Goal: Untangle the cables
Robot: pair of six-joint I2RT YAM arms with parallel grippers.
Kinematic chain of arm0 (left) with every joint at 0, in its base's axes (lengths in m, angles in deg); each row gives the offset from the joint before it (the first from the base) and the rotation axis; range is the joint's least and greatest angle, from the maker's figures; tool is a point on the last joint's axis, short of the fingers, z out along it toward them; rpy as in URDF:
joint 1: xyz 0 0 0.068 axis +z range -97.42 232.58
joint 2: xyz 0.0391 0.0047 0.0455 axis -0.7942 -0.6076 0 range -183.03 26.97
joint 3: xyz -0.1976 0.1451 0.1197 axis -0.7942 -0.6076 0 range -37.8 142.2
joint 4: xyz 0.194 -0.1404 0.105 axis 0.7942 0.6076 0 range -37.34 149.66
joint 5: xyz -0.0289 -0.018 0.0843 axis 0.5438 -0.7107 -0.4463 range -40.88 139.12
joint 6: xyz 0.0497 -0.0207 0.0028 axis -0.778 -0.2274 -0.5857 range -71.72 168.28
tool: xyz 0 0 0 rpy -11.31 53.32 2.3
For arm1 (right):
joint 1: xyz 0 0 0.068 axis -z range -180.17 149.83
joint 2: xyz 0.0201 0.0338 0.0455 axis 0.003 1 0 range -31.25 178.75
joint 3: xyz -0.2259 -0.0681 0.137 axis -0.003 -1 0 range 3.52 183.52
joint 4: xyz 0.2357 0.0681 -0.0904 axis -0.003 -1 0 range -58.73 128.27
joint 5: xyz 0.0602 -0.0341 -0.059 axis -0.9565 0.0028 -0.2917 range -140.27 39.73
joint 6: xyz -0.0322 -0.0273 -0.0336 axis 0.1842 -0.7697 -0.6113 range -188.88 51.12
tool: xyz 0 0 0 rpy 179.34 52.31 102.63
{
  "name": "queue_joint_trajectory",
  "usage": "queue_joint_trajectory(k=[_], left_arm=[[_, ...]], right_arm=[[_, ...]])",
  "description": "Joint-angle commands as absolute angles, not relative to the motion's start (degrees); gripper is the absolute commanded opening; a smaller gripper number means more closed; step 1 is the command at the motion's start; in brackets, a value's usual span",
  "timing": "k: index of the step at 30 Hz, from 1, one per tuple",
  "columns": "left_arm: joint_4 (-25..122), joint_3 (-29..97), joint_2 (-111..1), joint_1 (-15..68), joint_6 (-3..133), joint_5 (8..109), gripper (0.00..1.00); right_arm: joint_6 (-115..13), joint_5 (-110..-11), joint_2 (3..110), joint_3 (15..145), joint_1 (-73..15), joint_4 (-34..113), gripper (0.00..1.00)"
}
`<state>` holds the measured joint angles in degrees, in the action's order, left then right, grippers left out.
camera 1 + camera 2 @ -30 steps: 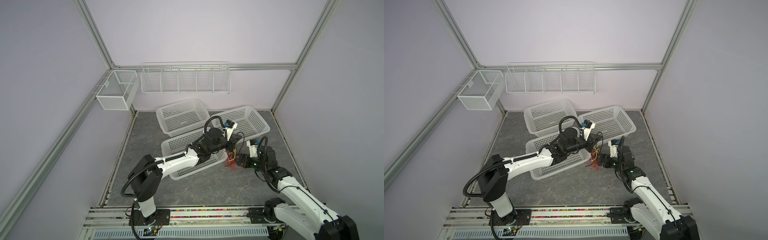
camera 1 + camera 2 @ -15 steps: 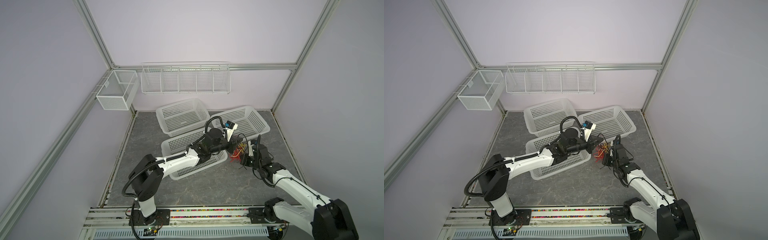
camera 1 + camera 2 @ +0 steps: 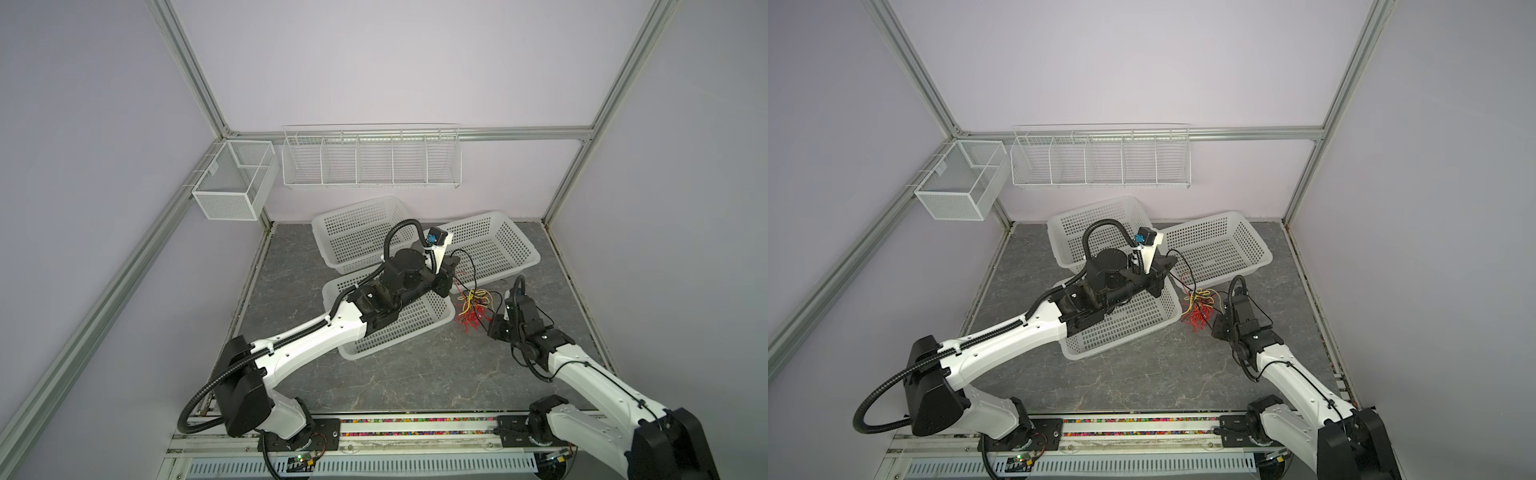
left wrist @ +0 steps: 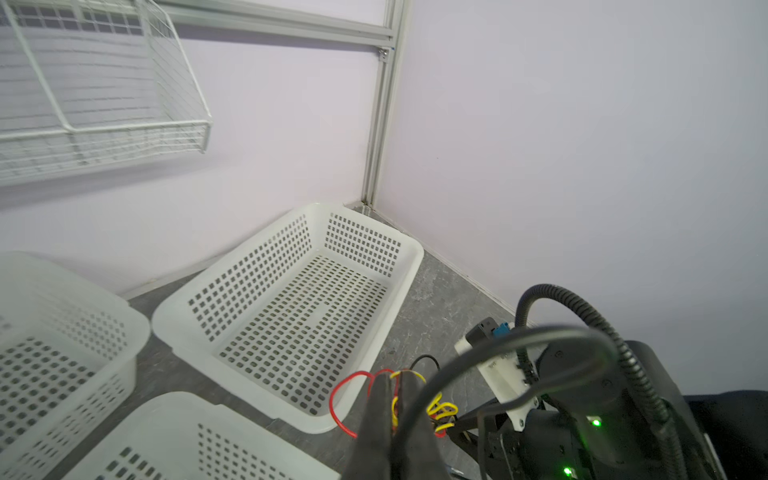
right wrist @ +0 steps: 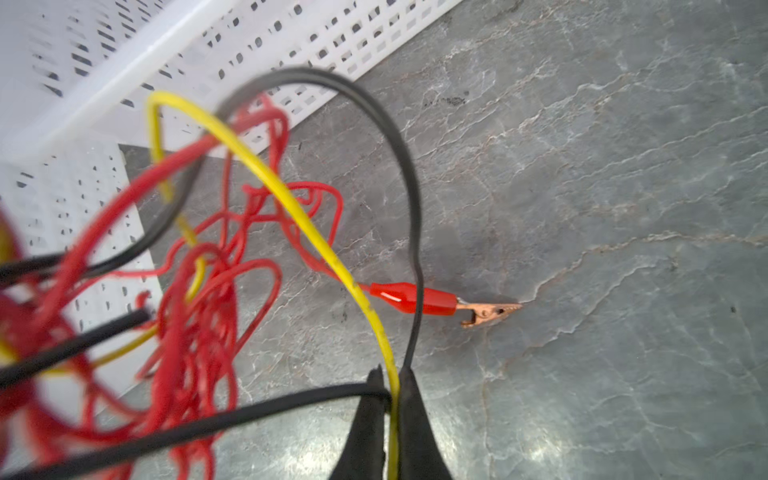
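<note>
Left gripper [image 4: 397, 376], extended over the near basket [image 3: 419, 324]: jaws together, pinching a black wire of the cables [image 3: 471, 309]. The cables form one tangle of crinkly red, smooth yellow and long black thin wires, over the grey bench [image 3: 415, 374] just right of that basket, between the two grippers. A red crocodile clip [image 5: 415, 300] on one red wire lies on the bench. Right gripper [image 5: 390, 374]: jaws clamped on a yellow strand [image 5: 291, 208], a black wire beside it.
</note>
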<state>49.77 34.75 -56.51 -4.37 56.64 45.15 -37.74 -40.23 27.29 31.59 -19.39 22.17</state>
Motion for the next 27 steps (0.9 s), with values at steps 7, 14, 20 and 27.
queue_joint_trajectory(k=[7,14,20,27], left_arm=[[51.23,36.35,-52.66,-3.58,53.01,39.37,0.0],[49.79,37.78,-58.48,-3.58,55.01,47.79,0.0],[49.72,40.43,-62.56,-3.75,56.35,50.66,0.0],[50.33,42.56,-63.71,-4.11,56.62,51.89,0.0]], right_arm=[[-36.72,-37.64,26.69,31.51,-18.43,17.61,0.06],[-44.6,-49.35,19.64,33.72,-18.6,17.55,0.19],[-48.94,-60.4,12.12,34.99,-18.79,17.4,0.45],[-46.58,-61.76,11.08,32.04,-18.94,27.08,0.67]])
